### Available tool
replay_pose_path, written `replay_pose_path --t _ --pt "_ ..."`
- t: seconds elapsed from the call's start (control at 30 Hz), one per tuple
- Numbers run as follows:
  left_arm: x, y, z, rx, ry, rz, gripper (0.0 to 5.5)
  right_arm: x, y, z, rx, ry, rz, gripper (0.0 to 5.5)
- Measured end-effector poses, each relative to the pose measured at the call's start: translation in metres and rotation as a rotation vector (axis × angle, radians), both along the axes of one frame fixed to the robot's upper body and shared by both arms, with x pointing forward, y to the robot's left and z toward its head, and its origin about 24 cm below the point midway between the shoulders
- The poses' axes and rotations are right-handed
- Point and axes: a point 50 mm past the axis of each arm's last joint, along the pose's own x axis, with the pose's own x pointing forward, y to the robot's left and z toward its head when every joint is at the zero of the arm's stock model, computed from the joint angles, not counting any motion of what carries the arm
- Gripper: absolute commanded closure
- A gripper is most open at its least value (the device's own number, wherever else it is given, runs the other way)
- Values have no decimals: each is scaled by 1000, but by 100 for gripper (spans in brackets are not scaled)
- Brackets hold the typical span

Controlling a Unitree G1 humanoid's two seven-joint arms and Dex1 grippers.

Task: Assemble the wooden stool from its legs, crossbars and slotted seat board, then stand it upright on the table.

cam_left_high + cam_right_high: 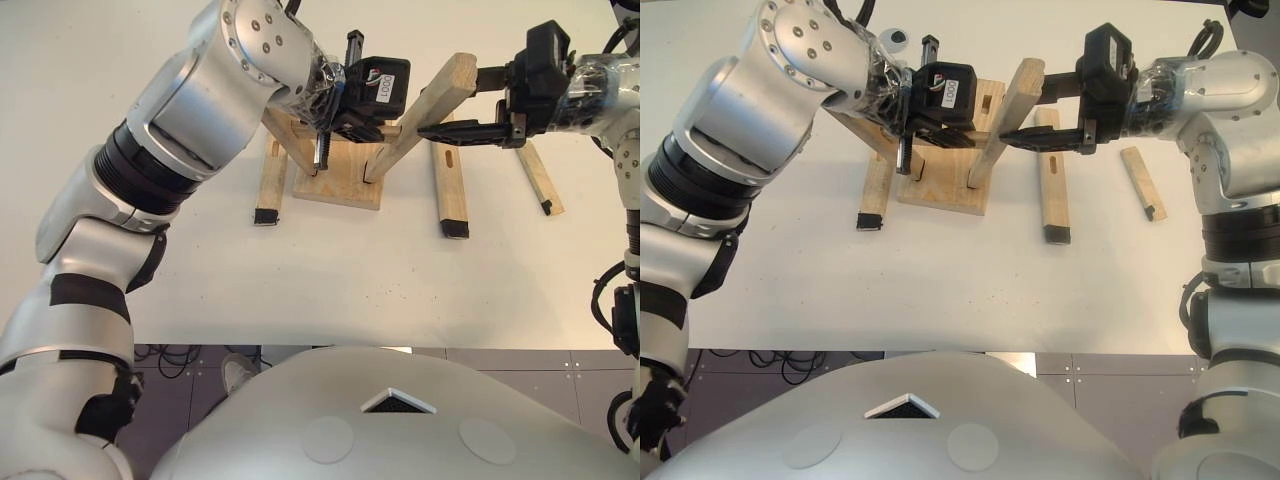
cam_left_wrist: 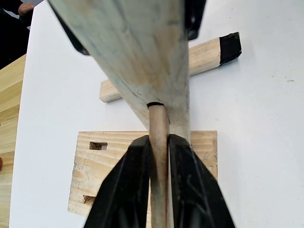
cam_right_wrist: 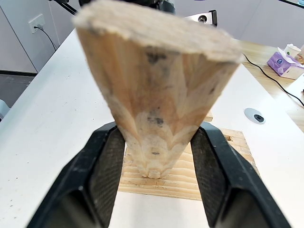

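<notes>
Two tools, both closed on parts: my left tool [image 2: 159,141] pinches a thin round wooden crossbar [image 2: 158,118] socketed into a slanted pale wooden leg [image 2: 137,52]. My right tool [image 3: 156,156] clamps a second tilted pale wooden leg [image 3: 156,90]. Both legs meet the flat slotted seat board [image 1: 338,190] on the white worktop [image 1: 400,280], with a loose black-tipped wooden leg [image 1: 450,190] lying just beside it.

Front: we see bare tabletop [image 1: 330,280] before the seat board [image 1: 338,192].
Left: a loose leg [image 1: 271,182] lies just beside it.
Right: second leg [image 1: 450,190] and third leg [image 1: 540,178], a lane between.
Above: left claw [image 2: 160,145] clamping the crossbar [image 2: 159,123] and right claw [image 3: 156,142] clamping the slanted leg [image 1: 445,85] bar the way.
</notes>
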Motion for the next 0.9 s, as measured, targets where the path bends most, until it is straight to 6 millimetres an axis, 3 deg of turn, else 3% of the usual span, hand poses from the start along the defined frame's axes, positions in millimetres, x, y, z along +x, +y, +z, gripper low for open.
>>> replay_pose_path --t 0.33,0.43,0.5,0.6,0.67,0.9 --pt "6 2 -1 9 -1 22 511 5 11 -5 31 42 -61 348" --pt "8 1 -1 10 -6 27 511 6 16 -12 10 57 -84 281" --pt "8 -3 -1 0 -6 9 468 5 25 -27 -7 102 -96 254" --pt "10 -2 -27 22 39 69 424 1 39 -38 -27 140 -57 208" --pt "12 1 -25 2 47 88 407 -1 39 -42 -30 153 -55 181" --pt "13 17 -5 -67 101 118 407 -1 39 -43 -58 144 -38 174"
